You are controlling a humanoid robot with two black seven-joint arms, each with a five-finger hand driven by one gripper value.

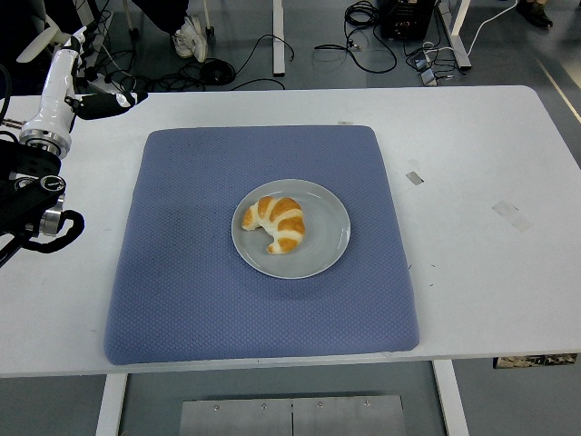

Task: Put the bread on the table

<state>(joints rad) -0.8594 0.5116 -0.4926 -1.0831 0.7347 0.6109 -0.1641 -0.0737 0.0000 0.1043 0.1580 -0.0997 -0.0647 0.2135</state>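
Note:
A golden croissant with pale stripes [276, 223] lies on a round grey plate [327, 256], which sits in the middle of a blue quilted mat [182, 272] on the white table. My left arm rests at the far left edge. Its hand [82, 73] is raised over the table's back left corner, well away from the bread, with white and black fingers [116, 100] spread and nothing held. The right arm does not show.
Bare white table [481, 272] lies to the right of the mat, with two small tape scraps [414, 177] on it. Behind the table, cables, table legs and a person's shoe [191, 38] are on the floor.

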